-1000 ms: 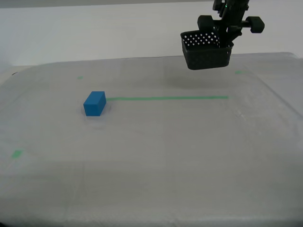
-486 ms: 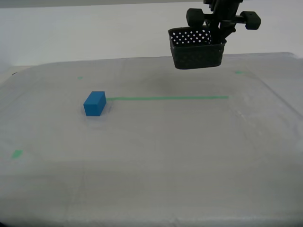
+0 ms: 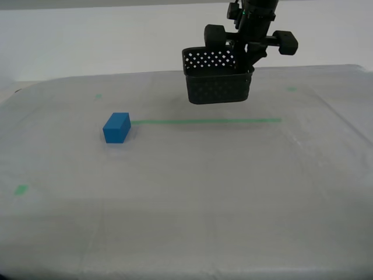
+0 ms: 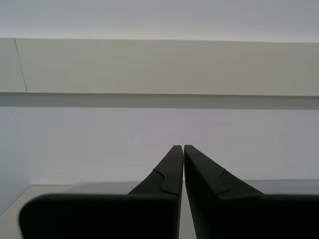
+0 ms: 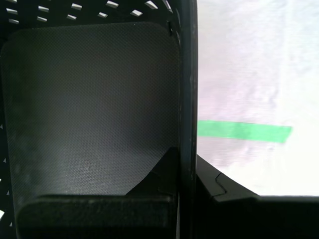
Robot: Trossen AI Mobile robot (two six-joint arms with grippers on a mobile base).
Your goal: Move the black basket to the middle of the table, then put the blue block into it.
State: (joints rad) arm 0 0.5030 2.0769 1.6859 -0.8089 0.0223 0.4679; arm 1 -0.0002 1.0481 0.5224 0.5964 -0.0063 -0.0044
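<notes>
Pale grey-white cloth covers the table. Toward the exterior view's left sits the blue block, a small smooth solid resting flat, its long axis running near to far, touching the left end of a thin green tape line. Right of centre, the black basket hangs upright above the far table, square, rounded, walls dotted with holes. My first gripper pinches its right wall. My second gripper has jaws pressed together, facing a blank wall.

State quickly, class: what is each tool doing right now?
First tool: shut on the black basket's wall, carrying it above the table.
Second tool: shut, holding nothing.
</notes>
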